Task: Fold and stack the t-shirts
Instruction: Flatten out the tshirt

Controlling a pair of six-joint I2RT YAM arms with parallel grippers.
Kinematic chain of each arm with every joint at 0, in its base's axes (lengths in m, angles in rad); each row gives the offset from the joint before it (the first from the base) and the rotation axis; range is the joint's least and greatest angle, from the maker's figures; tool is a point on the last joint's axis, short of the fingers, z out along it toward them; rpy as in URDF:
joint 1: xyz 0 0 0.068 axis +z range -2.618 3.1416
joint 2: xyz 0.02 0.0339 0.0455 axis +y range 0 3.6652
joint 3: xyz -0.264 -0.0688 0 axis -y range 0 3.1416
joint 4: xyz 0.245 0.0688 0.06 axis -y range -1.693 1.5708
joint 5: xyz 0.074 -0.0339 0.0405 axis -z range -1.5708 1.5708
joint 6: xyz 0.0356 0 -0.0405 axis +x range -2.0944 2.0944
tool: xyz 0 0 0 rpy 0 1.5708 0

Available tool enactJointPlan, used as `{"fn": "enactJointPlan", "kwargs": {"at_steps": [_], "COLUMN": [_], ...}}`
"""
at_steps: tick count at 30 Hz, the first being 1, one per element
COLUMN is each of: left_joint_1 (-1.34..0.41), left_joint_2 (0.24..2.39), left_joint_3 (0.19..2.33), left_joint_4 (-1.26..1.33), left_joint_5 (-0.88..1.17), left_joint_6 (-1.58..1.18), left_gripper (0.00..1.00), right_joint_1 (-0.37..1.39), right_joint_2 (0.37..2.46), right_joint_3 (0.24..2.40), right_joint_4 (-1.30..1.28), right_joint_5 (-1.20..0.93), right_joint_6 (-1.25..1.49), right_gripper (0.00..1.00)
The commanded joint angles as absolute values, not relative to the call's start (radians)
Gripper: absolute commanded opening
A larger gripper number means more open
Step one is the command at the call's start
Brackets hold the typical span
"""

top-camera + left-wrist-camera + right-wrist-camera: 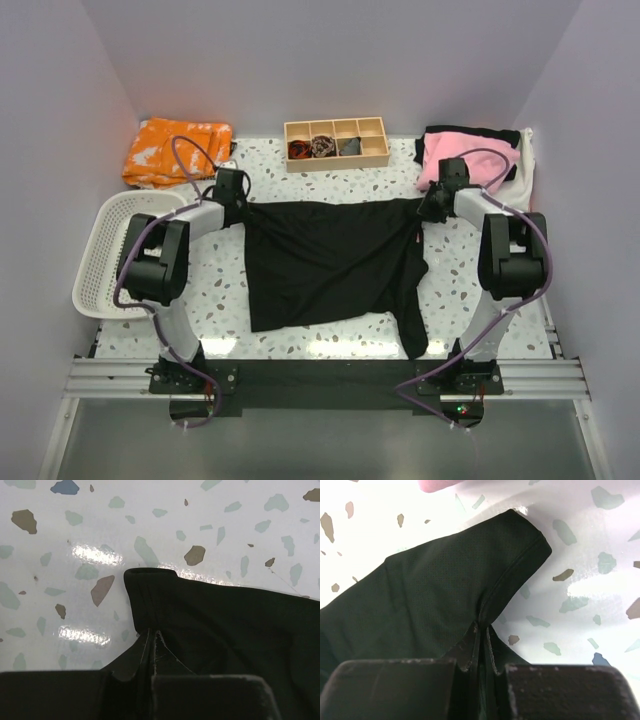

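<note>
Top external view: nearest to me, the two arm bases sit at the near edge of a speckled white surface (215,300). Just beyond them a large black t-shirt (320,265) lies spread across the middle of the surface. One sleeve trails toward the near edge on the right arm's side.

The shirt's far edge runs nearly straight between the two arms. The left claw (243,205) is at its far left corner and the right claw (428,207) at its far right corner.

In the left wrist view, the dark fingers (210,697) are pressed together, pinching a fold of black cloth just behind the hemmed corner. The speckled surface shows beyond it. In the right wrist view, the fingers (560,692) are likewise pressed together on a fold of the black cloth, beside a stitched hem. A sliver of pink cloth shows at the top edge of that view.

To the left of the left arm, a white plastic basket (100,260) rests at the surface's left edge.

Farthest away, along the back wall, an orange cloth (170,150) with a white pattern lies crumpled in the left corner. A wooden tray (336,161) with four compartments sits in the middle, with small rolled fabric pieces in the left three. In the right corner is a pile of shirts (460,155), pink on top of black and white.
</note>
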State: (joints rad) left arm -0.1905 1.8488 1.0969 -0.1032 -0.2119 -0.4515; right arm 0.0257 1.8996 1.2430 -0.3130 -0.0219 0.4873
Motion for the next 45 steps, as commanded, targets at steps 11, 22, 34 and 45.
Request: {"fn": "enactJointPlan", "kwargs": {"at_steps": [11,22,34,45], "left_joint_1": [-0.135,-0.137,-0.138,-0.175], "left_joint_2": [1.934,1.844,1.881,1.902], "left_joint_3": [1.22,1.114,1.095,1.108], "left_joint_4": [-0.032,0.044,0.075,0.026], "left_joint_5": [-0.144,0.087,0.117,0.015], "left_joint_6": [-0.42,-0.469,-0.503,-0.459], "left_gripper": [0.0,0.36,0.34,0.31], "right_joint_1": [0.021,0.021,0.021,0.021], "right_joint_2": [1.629,1.698,1.736,1.741], "right_joint_3": [1.197,1.213,1.224,1.226], "right_joint_4": [-0.416,-0.423,-0.425,-0.426], "right_joint_5": [0.061,0.029,0.006,0.003], "right_joint_6": [0.436,0.437,0.434,0.431], "right_gripper": [0.0,0.17,0.19,0.2]}}
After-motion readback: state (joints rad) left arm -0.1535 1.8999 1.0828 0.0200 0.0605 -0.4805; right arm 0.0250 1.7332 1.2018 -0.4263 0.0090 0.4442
